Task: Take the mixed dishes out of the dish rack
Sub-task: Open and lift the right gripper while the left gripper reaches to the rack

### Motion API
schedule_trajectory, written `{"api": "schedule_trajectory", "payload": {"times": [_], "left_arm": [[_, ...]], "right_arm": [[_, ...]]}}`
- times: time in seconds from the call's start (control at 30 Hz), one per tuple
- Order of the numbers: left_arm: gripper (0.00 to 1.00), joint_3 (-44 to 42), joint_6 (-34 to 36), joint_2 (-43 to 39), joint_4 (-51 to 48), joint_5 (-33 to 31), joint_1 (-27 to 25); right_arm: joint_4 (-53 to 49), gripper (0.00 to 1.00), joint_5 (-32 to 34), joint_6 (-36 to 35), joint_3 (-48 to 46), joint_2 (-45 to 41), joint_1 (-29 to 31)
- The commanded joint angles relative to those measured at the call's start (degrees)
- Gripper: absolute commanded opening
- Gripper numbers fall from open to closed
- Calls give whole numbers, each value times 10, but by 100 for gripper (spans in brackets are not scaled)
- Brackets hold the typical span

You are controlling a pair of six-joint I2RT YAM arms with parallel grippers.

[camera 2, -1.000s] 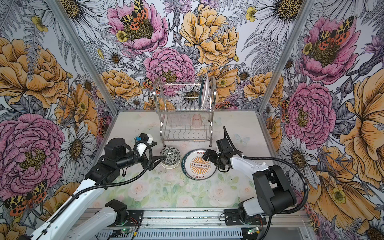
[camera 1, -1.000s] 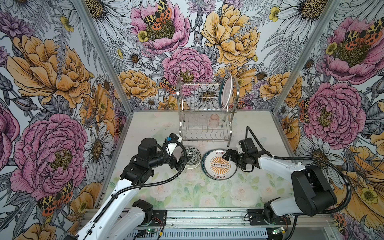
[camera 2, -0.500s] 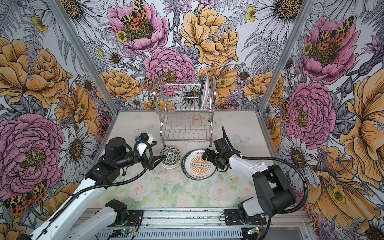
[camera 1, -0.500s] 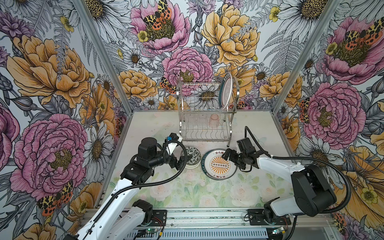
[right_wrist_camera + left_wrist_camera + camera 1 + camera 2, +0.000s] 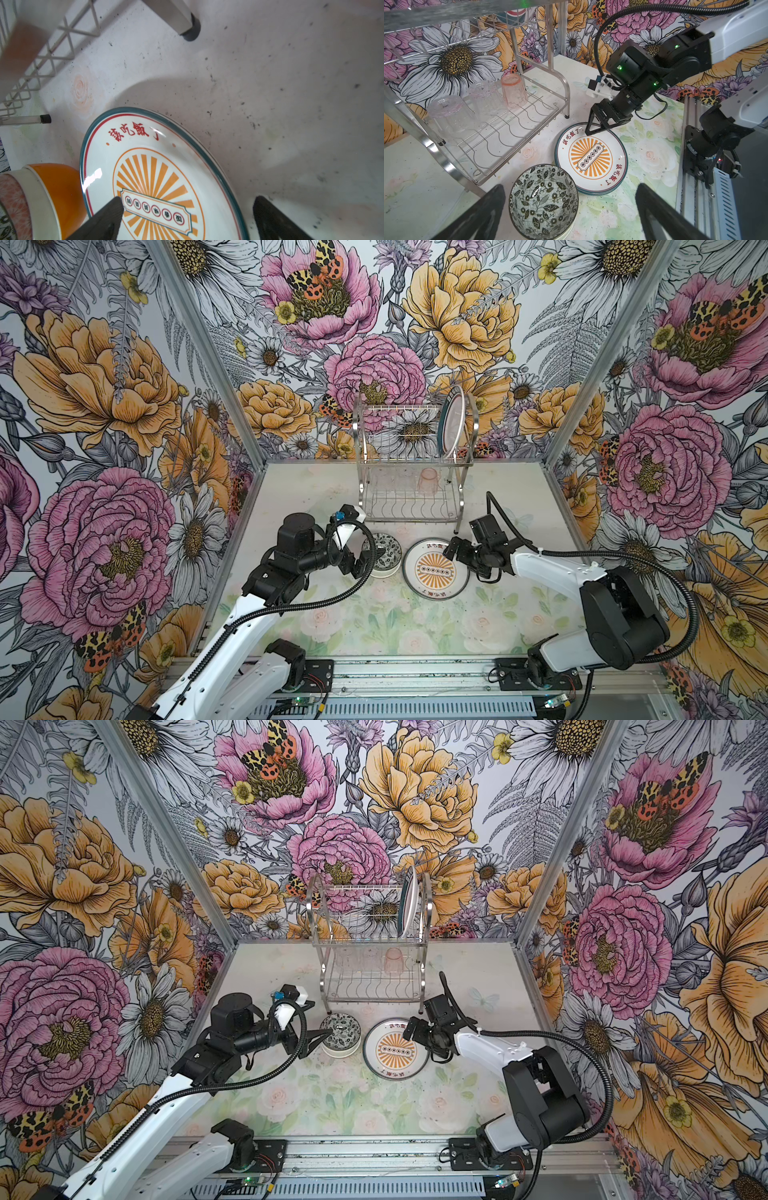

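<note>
Both empty and spread, left pincer [image 5: 326,1036] at bowls [image 5: 341,1039], right pincer [image 5: 451,548] astride plate [image 5: 434,572] rim

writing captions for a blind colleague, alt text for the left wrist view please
A sunburst plate and a leaf-pattern bowl sit beside a chrome rack holding three upside-down cups. The right arm hangs open jaws over the plate's rim.

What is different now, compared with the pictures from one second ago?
The right gripper, open over the stacked plates on the table, has barely moved in both top views. Nothing was gripped or released. The left gripper, open by the bowls, the dish rack, its upright plate and cups stayed unchanged.
</note>
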Motion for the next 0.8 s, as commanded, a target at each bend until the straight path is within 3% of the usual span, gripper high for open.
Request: {"api": "schedule_trajectory", "payload": {"times": [0.0,0.27,0.63,0.77], "left_arm": [[99,22,-1,5,29,-16,-7],[99,94,-31,70,106,-122,-52],[99,326,6,275,144,-262,-149],[99,410,7,357,141,-275,-163]], "right_arm": [[-4,100,23,-15,22,-17,4],[-2,100,84,-114,6,-136,5],[62,100,129,-311,-94,-418,6],[81,100,131,-367,-120,-499,7]]}}
